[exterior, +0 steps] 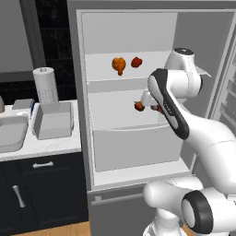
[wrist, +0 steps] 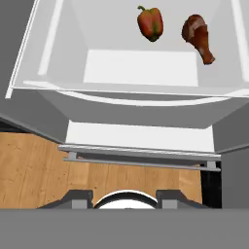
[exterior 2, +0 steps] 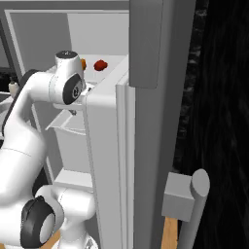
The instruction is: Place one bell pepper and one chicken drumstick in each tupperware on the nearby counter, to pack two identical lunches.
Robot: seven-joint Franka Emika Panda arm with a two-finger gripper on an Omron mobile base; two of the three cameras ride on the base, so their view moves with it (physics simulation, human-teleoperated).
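Bell pepper (wrist: 150, 23) and brown chicken drumstick (wrist: 198, 37) lie side by side, apart, on a fridge shelf (wrist: 141, 68), well beyond the gripper (wrist: 124, 198), which holds nothing; whether its tips are spread cannot be told. A second pepper (exterior: 136, 62) and orange drumstick (exterior: 119, 65) rest on the shelf above. Tupperware (exterior: 53, 120) sits on the counter (exterior: 41, 145). No legible writing.

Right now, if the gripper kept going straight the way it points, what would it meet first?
Probably the white bottom of the fridge, below and in front of the shelf with the dark orange-red bell pepper and reddish-brown chicken drumstick; depth is unclear.
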